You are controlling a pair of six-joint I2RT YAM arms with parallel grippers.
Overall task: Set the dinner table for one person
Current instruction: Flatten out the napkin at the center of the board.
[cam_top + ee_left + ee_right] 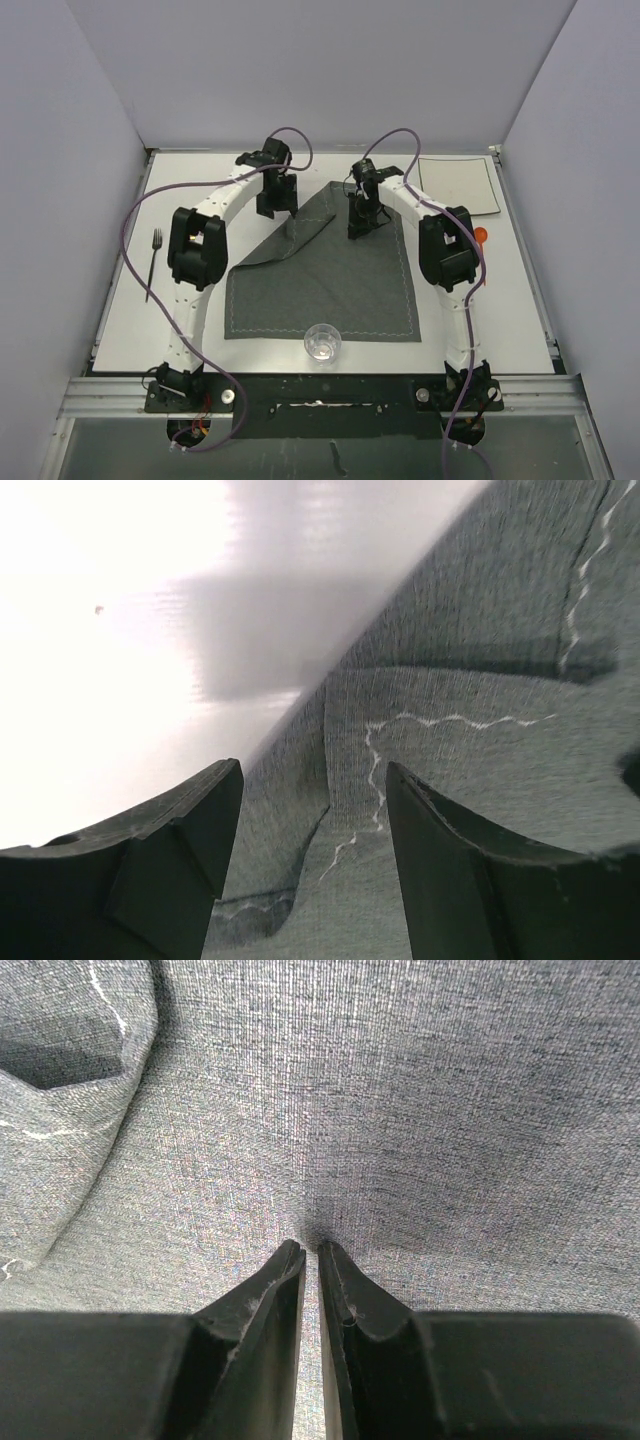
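Squarely across the middle of the top view lay the large flat white rectangular desk (130, 330) with its thin metal edge, walled on its left, far and right sides, the two arm bases at its near edge.

On its centre, reaching almost to the near edge, lay a dark grey square cloth placemat (320, 285) with pale stitching. Its far-left corner was folded over onto the cloth, which left a slanted edge on that side.

The left claw (312, 790) hung over that folded corner with its jaws well apart, the stitched flap showing between them and not gripped. The right claw (311, 1250) stood on the far-right part of the placemat, its jaws almost together and pressing down on the cloth, which puckered at the tips.

A clear round drinking glass (322, 342) stood on the placemat's near edge. A slim metal fork (155, 262) lay on the bare desk near the left edge, well apart from the cloth. A white square plate (458, 185) sat in the far-right corner. A small orange object (481, 236), partly hidden by the right arm, lay near the right edge.
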